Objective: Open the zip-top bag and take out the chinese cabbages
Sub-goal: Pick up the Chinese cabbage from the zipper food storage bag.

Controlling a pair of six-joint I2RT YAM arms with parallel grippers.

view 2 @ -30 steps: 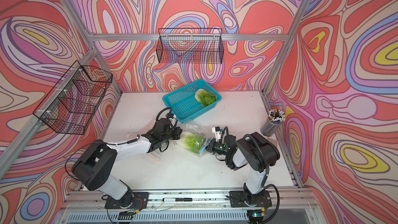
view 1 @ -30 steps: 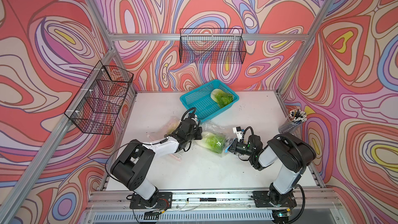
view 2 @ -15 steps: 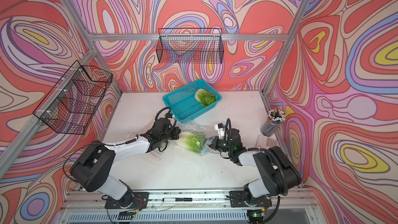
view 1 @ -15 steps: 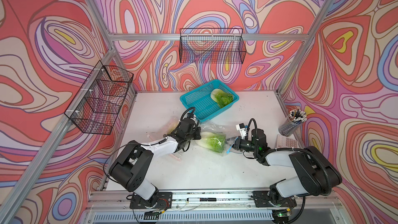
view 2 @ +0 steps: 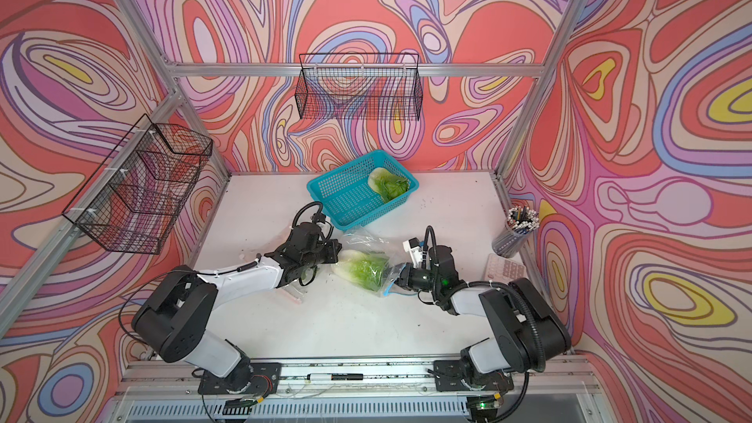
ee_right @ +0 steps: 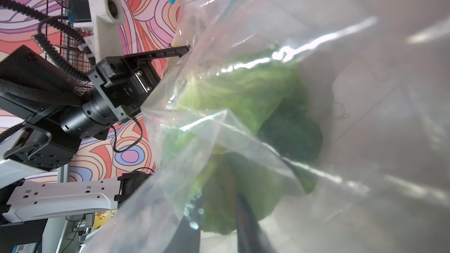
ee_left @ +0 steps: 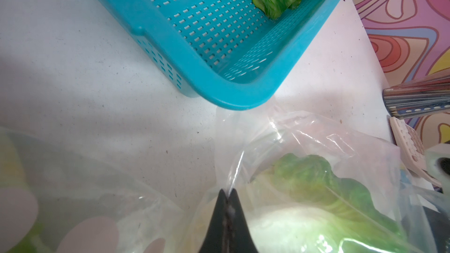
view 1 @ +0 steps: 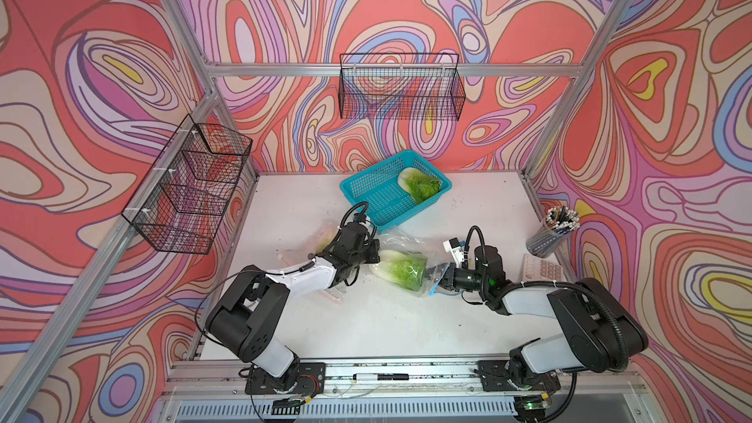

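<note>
The clear zip-top bag [view 1: 403, 242] [view 2: 362, 240] lies mid-table with one chinese cabbage [view 1: 401, 271] [view 2: 360, 268] inside. Another cabbage [view 1: 421, 189] [view 2: 388, 187] lies in the teal basket [view 1: 372, 197]. My left gripper [view 1: 376, 253] [ee_left: 227, 192] is shut on a fold of the bag's film at its left end. My right gripper [view 1: 435, 278] [ee_right: 216, 200] is at the bag's right end, jaws parted, with green leaf [ee_right: 243, 93] showing in the gap behind film. Whether the fingers touch the cabbage I cannot tell.
A second clear bag [view 1: 321, 238] holding something pale green lies behind my left arm. The basket's corner [ee_left: 231, 98] almost touches the bag. A pencil cup [view 1: 553, 233] and a calculator [view 1: 543, 268] stand at the right edge. Wire baskets [view 1: 401, 91] [view 1: 191, 185] hang on the walls.
My right arm's elbow has swung out to the right while its gripper stayed at the bag's end. Its jaws have gone from shut to parted. The left arm has not moved.
</note>
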